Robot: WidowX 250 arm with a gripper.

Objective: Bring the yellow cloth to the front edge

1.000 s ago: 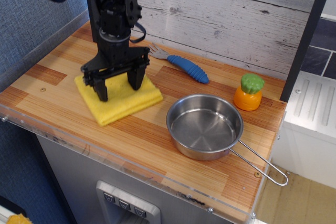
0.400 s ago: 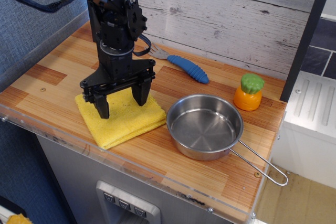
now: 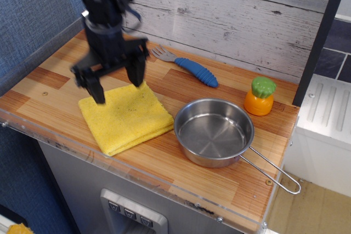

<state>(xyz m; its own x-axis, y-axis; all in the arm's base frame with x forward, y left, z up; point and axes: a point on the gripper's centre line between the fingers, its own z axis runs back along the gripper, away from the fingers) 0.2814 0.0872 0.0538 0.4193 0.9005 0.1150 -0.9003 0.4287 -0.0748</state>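
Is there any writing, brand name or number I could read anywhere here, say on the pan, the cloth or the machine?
No readable text anywhere.
steel pan: no markings visible.
yellow cloth: only faint dark specks, no label.
buttons below the counter: any marks are too small to read.

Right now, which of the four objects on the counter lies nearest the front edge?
The yellow cloth: its corner nearly reaches the front edge, while the pan, fork and orange toy sit further back.
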